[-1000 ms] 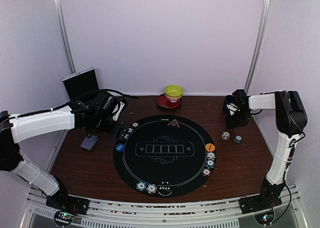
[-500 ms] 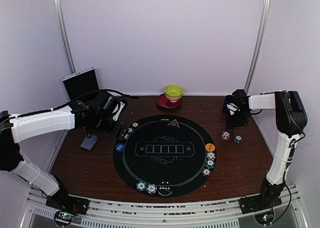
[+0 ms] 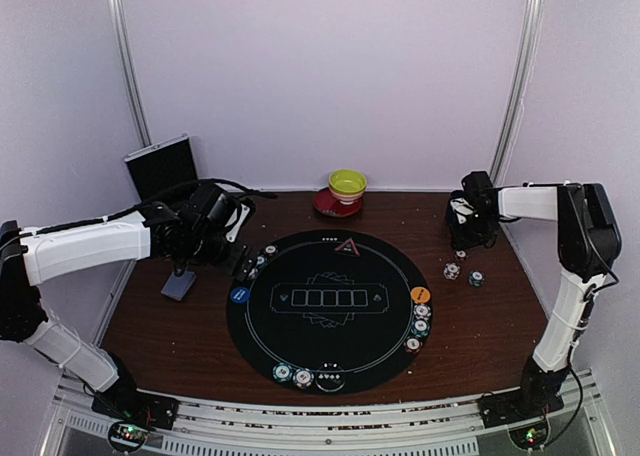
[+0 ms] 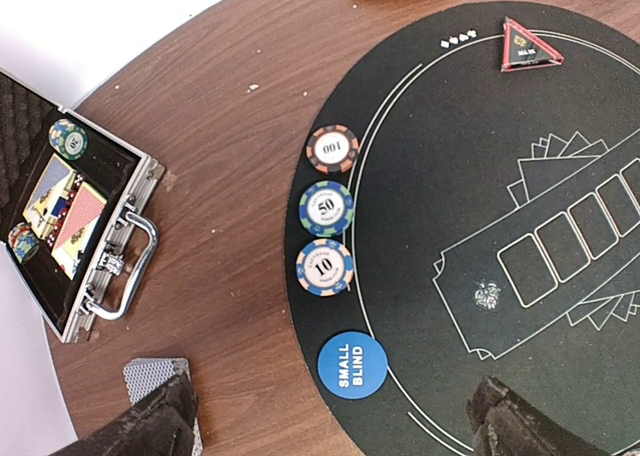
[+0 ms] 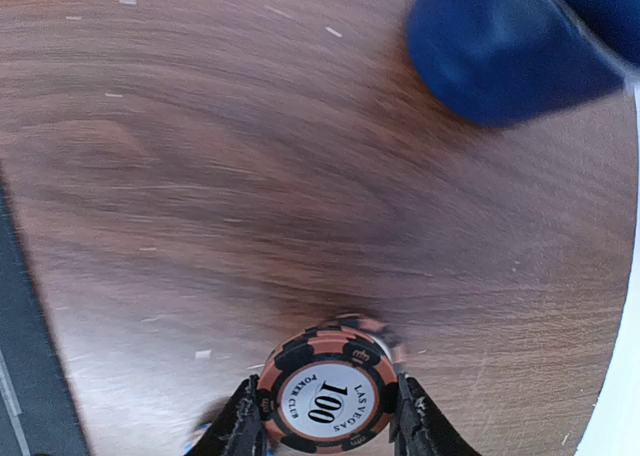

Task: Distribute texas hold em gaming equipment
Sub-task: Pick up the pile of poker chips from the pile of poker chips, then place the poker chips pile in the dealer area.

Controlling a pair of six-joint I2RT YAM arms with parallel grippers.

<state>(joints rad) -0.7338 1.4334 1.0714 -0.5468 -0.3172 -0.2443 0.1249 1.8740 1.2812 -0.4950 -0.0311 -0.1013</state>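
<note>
Right gripper (image 5: 327, 431) pinches the 100 chip (image 5: 322, 396) by its edges, seemingly just off the table, and must next carry it to the mat (image 4: 450, 176) — left gripper (image 4: 335, 426) gapes wide, empty.

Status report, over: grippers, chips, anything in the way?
Left gripper open, empty, by the blue button. Right gripper shut on the orange 100 chip, over the wooden table. Blue mug nearby, clear of the chip.

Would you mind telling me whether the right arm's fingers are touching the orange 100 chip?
Touching. The right wrist view shows the fingers pressed against both sides of the orange 100 chip, with no gap visible on either side.
</note>
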